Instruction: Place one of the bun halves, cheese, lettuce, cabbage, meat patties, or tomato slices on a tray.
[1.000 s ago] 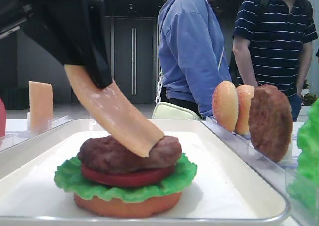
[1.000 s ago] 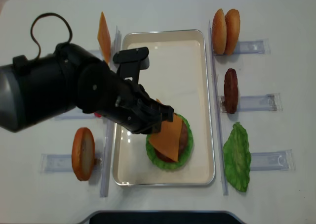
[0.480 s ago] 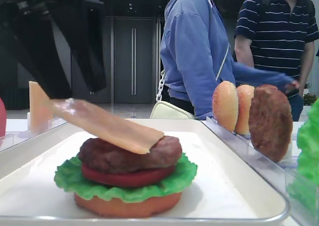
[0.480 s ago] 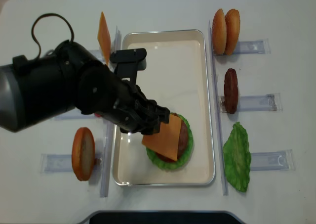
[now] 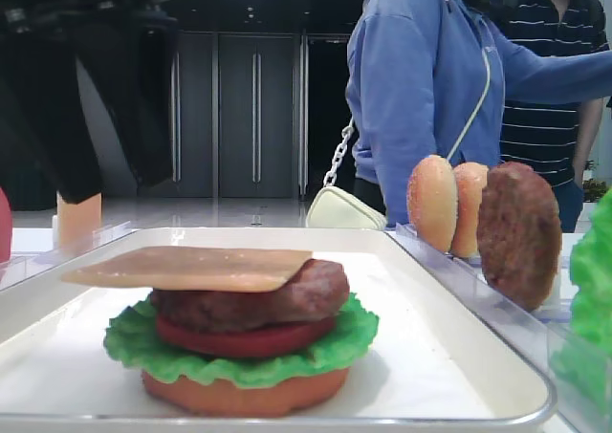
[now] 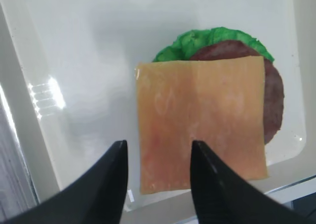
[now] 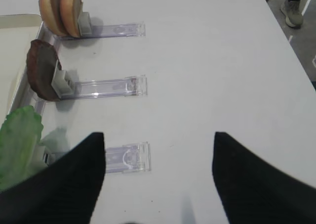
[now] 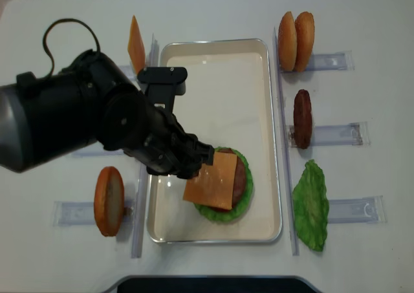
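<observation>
Beyond the open left hand point(image 6: 157, 177), cheese point(image 6: 201, 120) lies flat.

The left arm point(image 8: 77, 121), a bulky black body, reaches in from 9 o'clock in the overhead view, its wrist angled toward 4 o'clock. The left end effector point(image 6: 157, 182) has its two dark fingers point(image 6: 106, 184) spread apart, gripping nothing. The right end effector point(image 7: 158, 179) shows two black fingers point(image 7: 69, 184) set wide apart, likewise holding nothing.
</observation>
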Action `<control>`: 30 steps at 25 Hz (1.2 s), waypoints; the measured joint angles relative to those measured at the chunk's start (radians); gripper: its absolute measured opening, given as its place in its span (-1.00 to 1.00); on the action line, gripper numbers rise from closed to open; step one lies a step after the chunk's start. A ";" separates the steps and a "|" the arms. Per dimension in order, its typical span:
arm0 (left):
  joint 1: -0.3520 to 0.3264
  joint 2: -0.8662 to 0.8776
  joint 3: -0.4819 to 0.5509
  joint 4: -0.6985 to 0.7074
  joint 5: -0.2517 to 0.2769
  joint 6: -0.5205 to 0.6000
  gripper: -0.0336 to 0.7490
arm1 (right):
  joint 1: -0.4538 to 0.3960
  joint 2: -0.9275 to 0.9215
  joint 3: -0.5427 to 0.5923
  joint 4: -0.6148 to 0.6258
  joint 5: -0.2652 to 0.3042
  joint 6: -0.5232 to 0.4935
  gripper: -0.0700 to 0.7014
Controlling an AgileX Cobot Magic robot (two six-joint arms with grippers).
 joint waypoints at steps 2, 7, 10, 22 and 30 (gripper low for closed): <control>0.000 0.000 -0.019 0.016 0.012 -0.001 -0.09 | 0.000 0.000 0.000 0.000 0.000 0.000 0.40; 0.032 0.000 -0.094 0.049 0.067 -0.002 -0.09 | 0.000 0.000 0.000 0.000 0.000 0.000 0.40; 0.067 0.000 -0.135 0.084 0.109 -0.002 -0.09 | 0.000 0.000 0.000 0.000 0.000 0.000 0.40; 0.233 0.000 -0.264 0.191 0.255 0.061 -0.09 | 0.000 0.000 0.000 0.000 0.000 0.000 0.40; 0.332 0.000 -0.309 0.230 0.317 0.109 -0.09 | 0.000 0.000 0.000 0.001 0.000 0.000 0.40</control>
